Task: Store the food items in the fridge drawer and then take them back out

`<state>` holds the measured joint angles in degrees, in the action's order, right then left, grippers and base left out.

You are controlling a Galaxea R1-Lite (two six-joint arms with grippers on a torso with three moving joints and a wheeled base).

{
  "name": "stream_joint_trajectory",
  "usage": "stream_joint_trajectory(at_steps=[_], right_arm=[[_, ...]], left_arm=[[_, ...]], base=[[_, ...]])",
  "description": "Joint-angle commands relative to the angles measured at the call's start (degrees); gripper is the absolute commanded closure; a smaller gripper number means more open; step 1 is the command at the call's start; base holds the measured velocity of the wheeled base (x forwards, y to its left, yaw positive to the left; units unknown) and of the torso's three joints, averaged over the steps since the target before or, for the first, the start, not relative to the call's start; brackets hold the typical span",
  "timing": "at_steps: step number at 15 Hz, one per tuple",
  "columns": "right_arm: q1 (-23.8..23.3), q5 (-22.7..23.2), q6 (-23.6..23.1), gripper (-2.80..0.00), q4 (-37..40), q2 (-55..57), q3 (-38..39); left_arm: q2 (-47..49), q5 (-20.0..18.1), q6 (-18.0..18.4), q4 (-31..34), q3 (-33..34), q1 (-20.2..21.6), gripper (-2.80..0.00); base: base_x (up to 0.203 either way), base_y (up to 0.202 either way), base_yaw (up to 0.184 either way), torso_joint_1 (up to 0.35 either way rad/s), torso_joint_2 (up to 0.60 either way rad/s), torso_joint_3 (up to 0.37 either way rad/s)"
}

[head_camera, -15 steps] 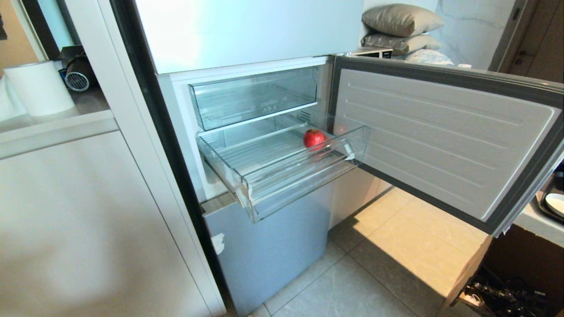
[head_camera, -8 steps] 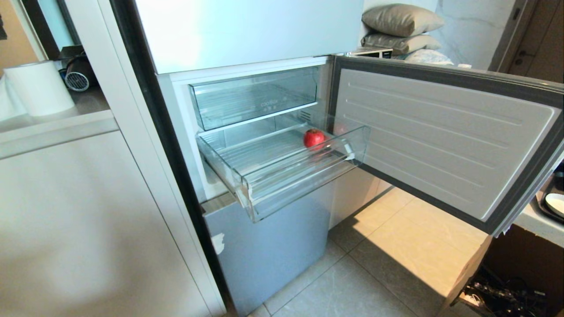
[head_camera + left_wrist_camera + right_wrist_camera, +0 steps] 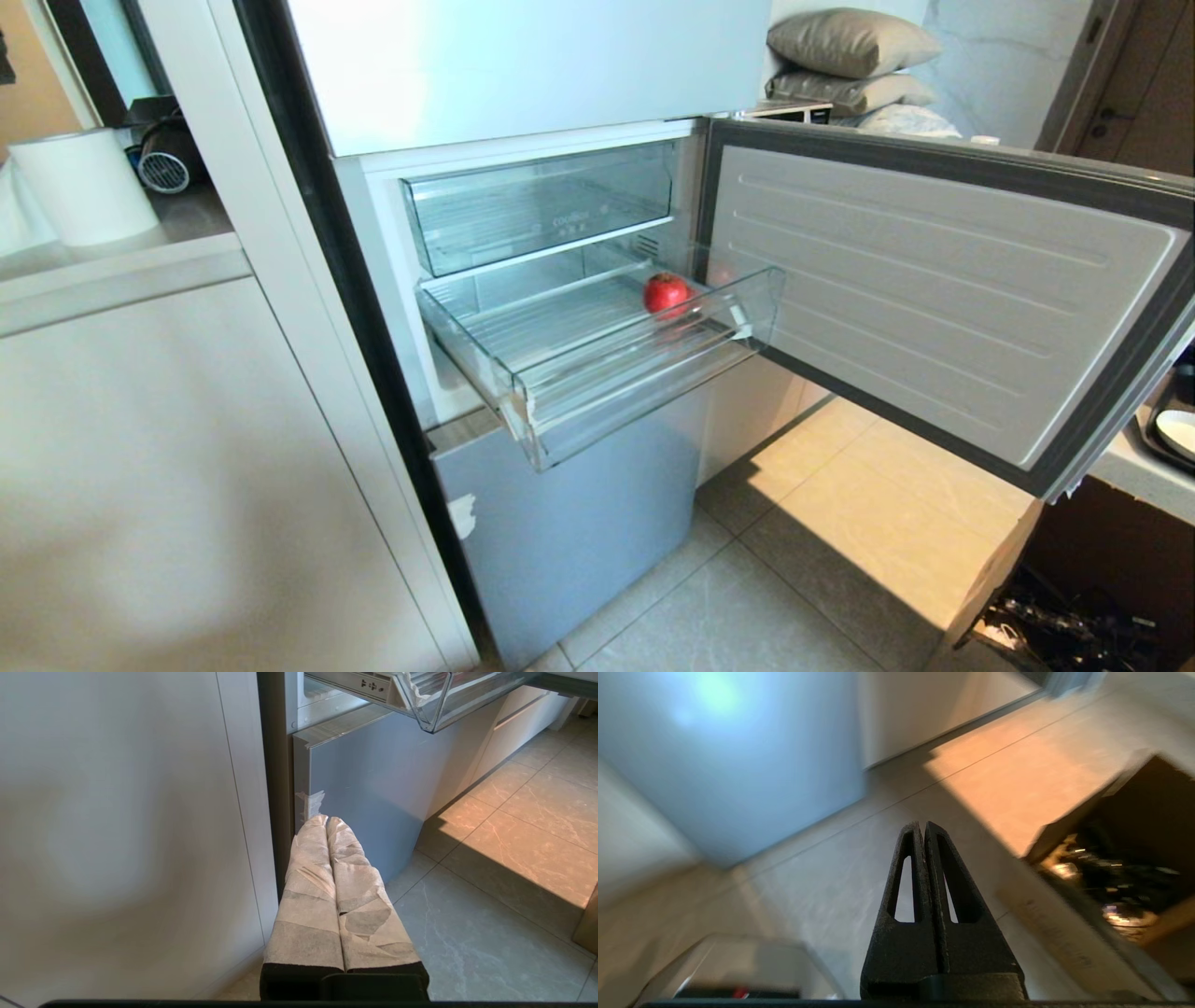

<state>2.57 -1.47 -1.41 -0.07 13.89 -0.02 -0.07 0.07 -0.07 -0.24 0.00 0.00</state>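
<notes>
- Red fruit (image 3: 666,293) is sitting on the ribbed floor of the clear pull-out drawer (image 3: 653,373), toward its right rear corner, close to the side wall; only one is showing.
- That drawer is hanging pulled out from the fridge, with the door (image 3: 934,299) standing wide open on the right.
- Above it, the clear bin (image 3: 541,210) with faint lettering is sitting pushed in.
- My left gripper (image 3: 326,820) is pointing forward low beside the grey lower panel (image 3: 373,793), tape-wrapped fingers (image 3: 308,877) pressing flat together, gripping nothing.
- My right gripper (image 3: 923,825) is aiming down over the floor tiles (image 3: 822,891), black fingers (image 3: 906,872) closing tight on each other, carrying nothing.
- Neither arm is showing in the head view.
</notes>
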Motion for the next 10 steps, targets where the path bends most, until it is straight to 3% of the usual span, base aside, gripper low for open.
stream_joint_trajectory(at_steps=[1, 4, 10], right_arm=[[-2.72, 0.02, -0.29, 0.00, 0.14, -4.18, 0.02], [-2.77, -0.04, 0.68, 0.00, 0.35, -14.06, 0.02], [-2.74, -0.38, 3.57, 0.00, 0.43, -13.89, 0.02]], left_arm=[[-0.01, 0.01, -0.01, -0.02, 0.09, 0.00, 0.00], [-0.01, 0.01, -0.01, -0.09, 0.09, 0.00, 0.00], [-0.01, 0.01, -0.01, -0.11, 0.09, 0.00, 0.00]], base=[[0.000, 0.000, 0.000, 0.000, 0.00, 0.000], [0.000, 0.000, 0.000, 0.000, 0.00, 0.000], [0.000, 0.000, 0.000, 0.000, 0.00, 0.000]])
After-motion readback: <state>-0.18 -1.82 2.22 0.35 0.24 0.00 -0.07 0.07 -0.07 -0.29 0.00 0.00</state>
